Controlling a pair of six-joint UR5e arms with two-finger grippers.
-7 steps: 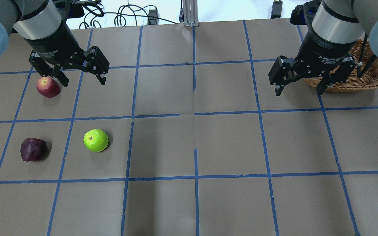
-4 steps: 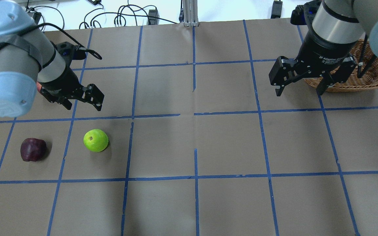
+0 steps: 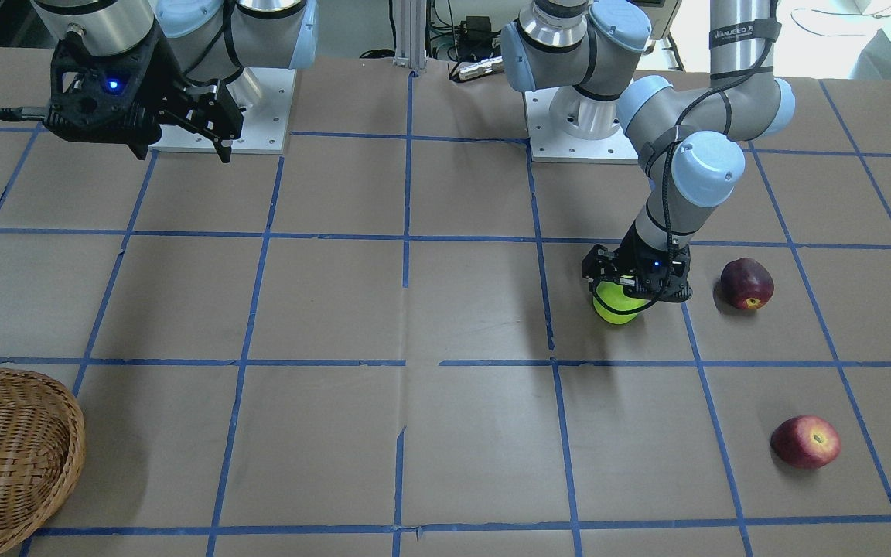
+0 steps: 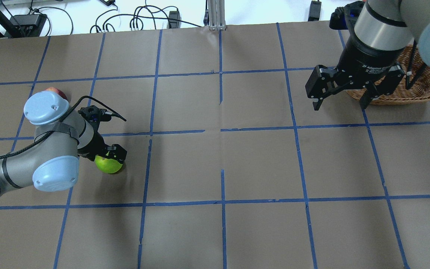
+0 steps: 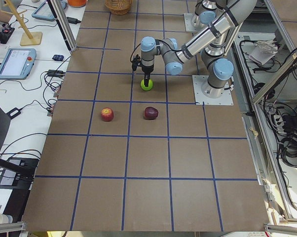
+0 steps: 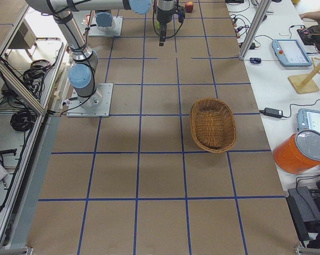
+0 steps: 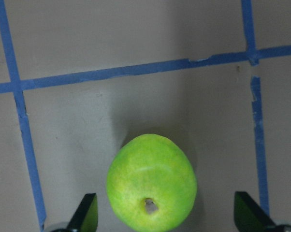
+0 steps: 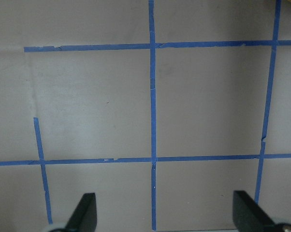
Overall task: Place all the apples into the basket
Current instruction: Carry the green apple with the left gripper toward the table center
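Low over the left half of the table [image 4: 259, 168], the left arm is folded at the elbow with its wrist turned straight down. This sets the left end effector [image 7: 167, 215] around the lime-green apple [image 7: 151, 182]. Its fingers [image 7: 87, 215] are spread wide on either side of the fruit, with a strip of table showing at each side, so nothing is gripped.

The right arm is held high, wrist down, with the right end effector [image 4: 340, 104] above the table near the wicker basket [image 6: 212, 126]. Its fingers are fully apart and empty, and its wrist view shows only brown paper and blue tape lines [image 8: 152, 121]. White lettering on that end effector's body reads "2F Adaptive"; the rest is too small to read.

The dark maroon apple [image 3: 745, 282] lies just left of the green one, and from overhead the left arm covers it. The lighter red apple [image 3: 805, 442] lies farther out. All three apples are on the table, well apart from the basket at the far right. Cables [image 4: 136, 20] trail beyond the table's far edge.
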